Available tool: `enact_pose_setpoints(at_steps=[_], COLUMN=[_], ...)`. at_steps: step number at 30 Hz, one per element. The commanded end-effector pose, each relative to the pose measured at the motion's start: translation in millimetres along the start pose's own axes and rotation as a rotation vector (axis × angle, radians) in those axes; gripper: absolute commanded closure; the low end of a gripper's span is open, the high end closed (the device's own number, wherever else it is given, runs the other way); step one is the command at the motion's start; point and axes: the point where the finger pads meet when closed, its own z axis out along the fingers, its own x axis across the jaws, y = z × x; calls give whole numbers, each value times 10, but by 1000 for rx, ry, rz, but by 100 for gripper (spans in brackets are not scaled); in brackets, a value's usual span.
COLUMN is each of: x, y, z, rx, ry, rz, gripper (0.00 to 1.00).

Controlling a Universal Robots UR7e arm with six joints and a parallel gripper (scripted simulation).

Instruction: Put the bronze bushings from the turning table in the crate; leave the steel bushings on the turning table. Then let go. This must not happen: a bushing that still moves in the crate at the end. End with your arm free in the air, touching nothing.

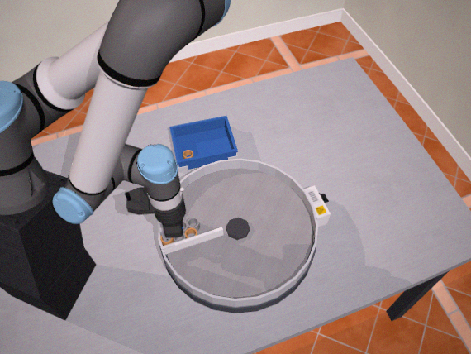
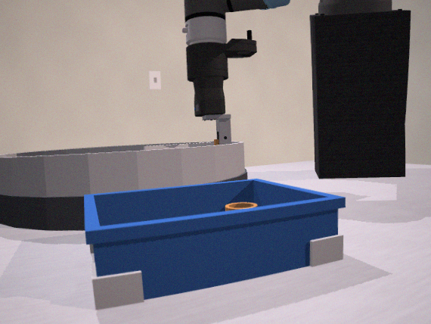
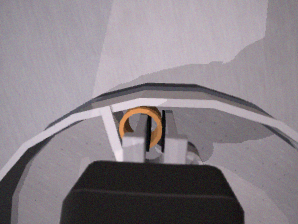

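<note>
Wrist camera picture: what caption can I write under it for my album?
Robot jaws pinch the wall of a bronze bushing just inside the turning table's rim.

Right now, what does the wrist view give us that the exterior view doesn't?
Wrist only: the gripper is shut on a bronze bushing, one finger through its bore and one outside, clamping the ring wall.

Exterior only: the blue crate with one bronze bushing already inside, plus the black pedestal and the gripper's height at the rim.

Both: the turning table's grey rim and the fingers just above it.
</note>
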Motion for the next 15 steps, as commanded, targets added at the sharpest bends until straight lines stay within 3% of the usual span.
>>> enact_pose_setpoints(at_steps=[1, 15], x=[-1, -1], y=[3, 3], z=[-46, -76], rx=[-1, -1], ry=[0, 0], rz=[0, 0], gripper=[100, 100])
